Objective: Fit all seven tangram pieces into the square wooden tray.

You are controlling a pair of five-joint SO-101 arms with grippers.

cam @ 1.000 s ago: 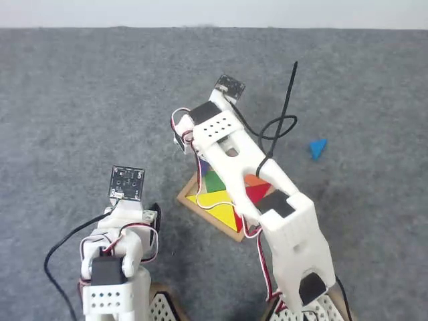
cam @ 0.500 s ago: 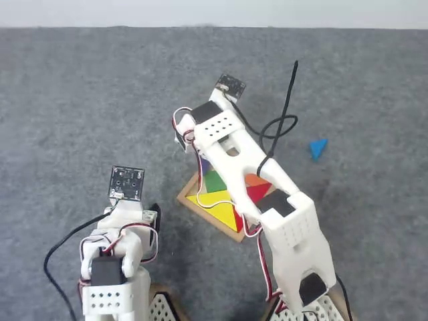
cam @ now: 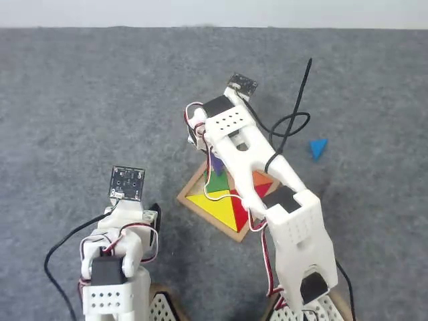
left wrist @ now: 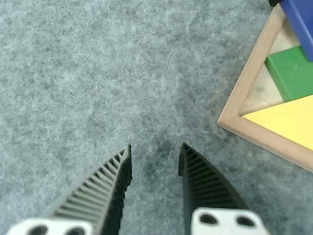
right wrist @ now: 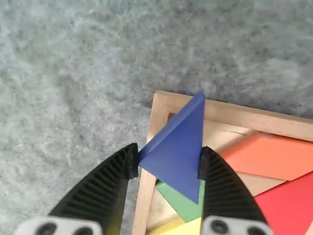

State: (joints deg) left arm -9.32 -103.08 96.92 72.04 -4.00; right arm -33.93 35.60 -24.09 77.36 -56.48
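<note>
Note right tool (right wrist: 167,159) pinching dark blue triangle (right wrist: 176,147), one finger pressed against each side of the piece. Locate this pair in high view just above frame centre, over the far corner of the square wooden tray (right wrist: 244,116). Read one tip of the triangle over the tray rim and the opposite end over the green piece (left wrist: 293,71); cannot tell whether touching the tray floor. Log tray on grey tabletop (cam: 80,87) at frame centre, turned diamond-wise, partly under the right arm. Count inside it: yellow triangle (cam: 217,204) at the near corner, green piece just beyond it, orange piece (right wrist: 274,152) and red piece (right wrist: 293,200) side by side toward the right. See bare wood between green piece and rim. Find small light blue triangle (cam: 318,148) lying loose on tabletop at right of frame, well apart from tray. Note left tool (left wrist: 155,152) at lower left of frame, jaws spread, holding nothing, low over tabletop, near the tray's left corner but apart from it.
</note>
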